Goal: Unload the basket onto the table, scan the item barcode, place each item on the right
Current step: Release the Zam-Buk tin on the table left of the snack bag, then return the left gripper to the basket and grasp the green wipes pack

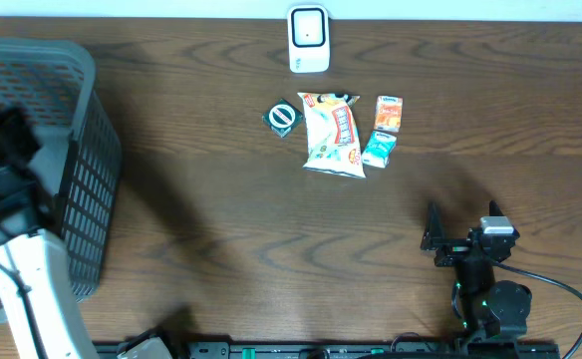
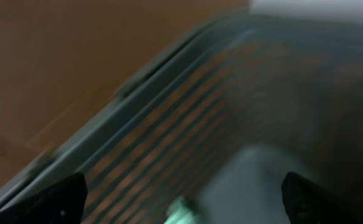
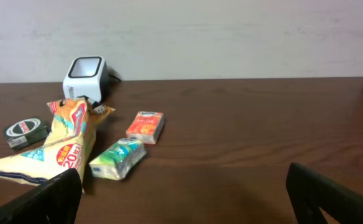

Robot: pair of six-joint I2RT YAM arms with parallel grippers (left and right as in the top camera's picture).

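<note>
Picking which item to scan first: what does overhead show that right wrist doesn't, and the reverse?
Only overhead: the basket at the left edge and the left arm beside it.
Only right wrist: the wall behind the table.
Both: the scanner, bag, orange pack, green pack and black pack, grouped in front of the scanner.

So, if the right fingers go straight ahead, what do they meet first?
Probably nothing: ahead of the right fingers the table looks free; the green packet and orange packet lie left of it.
</note>
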